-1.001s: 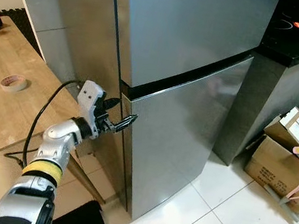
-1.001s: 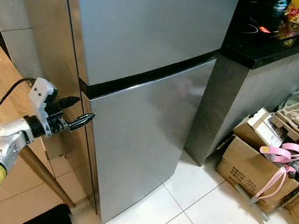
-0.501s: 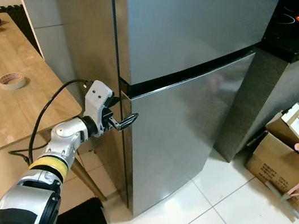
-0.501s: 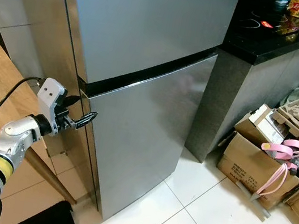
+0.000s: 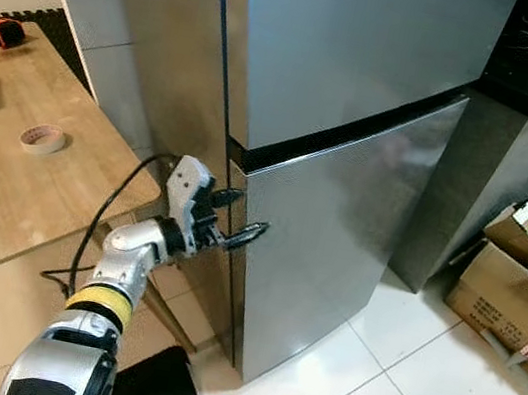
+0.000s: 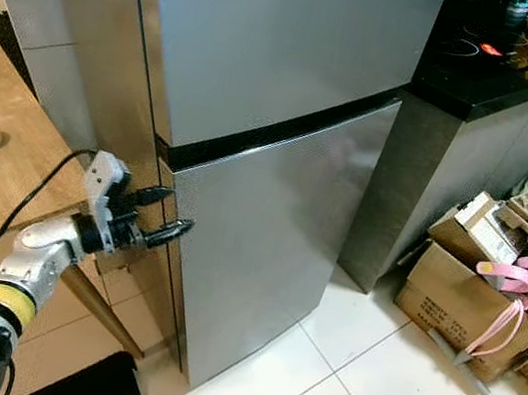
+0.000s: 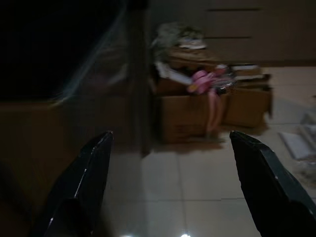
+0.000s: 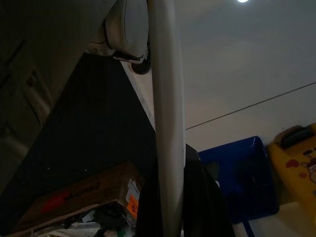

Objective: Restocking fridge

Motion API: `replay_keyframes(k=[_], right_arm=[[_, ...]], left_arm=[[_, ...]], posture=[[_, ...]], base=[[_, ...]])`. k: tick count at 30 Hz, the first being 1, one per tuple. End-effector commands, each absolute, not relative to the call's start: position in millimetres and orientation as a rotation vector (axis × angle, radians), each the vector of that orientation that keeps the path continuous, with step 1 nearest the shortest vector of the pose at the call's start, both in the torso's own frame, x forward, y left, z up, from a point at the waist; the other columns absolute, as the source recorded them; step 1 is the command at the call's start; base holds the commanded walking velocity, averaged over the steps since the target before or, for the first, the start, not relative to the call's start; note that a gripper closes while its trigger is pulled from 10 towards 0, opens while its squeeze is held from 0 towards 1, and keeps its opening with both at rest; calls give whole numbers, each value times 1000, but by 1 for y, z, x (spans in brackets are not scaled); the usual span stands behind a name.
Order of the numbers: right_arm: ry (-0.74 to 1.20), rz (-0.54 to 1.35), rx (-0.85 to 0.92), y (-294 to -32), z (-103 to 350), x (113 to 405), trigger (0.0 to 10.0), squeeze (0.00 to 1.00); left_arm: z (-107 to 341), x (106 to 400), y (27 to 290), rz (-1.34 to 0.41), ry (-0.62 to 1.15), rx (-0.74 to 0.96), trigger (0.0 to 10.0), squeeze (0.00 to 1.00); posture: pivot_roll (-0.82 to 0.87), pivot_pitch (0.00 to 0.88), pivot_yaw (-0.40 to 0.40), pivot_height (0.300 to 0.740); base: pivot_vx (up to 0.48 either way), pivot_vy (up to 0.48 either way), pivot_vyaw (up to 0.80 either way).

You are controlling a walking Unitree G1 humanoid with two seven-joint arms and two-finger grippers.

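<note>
Fridge [image 5: 364, 83] silver, black seam; counter [image 6: 507, 76] black; straps [image 6: 519, 276] pink.

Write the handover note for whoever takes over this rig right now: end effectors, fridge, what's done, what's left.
Left end effector: open, fingers spread at the left edge of the lower fridge door, just below the black gap under the upper door. It grips nothing.
Right end effector: hangs idle; its state is unclear in the dark wrist view.
Fridge: both doors shut.
Done: the approach to the door edge.
Left: pull the lower door open, then restock. No items to load are held; cardboard boxes sit on the floor to the right.
</note>
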State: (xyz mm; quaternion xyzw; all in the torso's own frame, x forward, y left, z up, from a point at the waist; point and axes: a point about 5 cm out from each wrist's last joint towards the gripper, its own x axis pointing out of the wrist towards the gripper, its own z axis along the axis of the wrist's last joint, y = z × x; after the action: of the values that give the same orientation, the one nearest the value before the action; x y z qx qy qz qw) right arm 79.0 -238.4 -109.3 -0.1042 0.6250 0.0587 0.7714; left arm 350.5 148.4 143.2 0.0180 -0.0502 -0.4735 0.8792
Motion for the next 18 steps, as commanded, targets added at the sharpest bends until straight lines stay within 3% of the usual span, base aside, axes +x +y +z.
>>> replay_keyframes(k=[1,3,9,18], right_arm=[[1352,118,-215,-239,-109,78,10000,0],[1352,118,-215,-239,-109,78,10000,0],[1350,121,-222,-240,-109,79,10000,0],[1357,115,-231,-245,-108,77,10000,0]], left_arm=[[144,353,148,-964,-112,68,10000,0],[144,353,148,-964,-112,68,10000,0],[152,365,171,-716,-110,155,10000,0],[142,352,168,-915,-55,133,10000,0]], posture=[[-115,59,52,740],[-115,59,52,740],[-117,63,46,740],[-123,64,45,740]], base=[[0,0,0],[0,0,0],[0,0,0],[0,0,0]])
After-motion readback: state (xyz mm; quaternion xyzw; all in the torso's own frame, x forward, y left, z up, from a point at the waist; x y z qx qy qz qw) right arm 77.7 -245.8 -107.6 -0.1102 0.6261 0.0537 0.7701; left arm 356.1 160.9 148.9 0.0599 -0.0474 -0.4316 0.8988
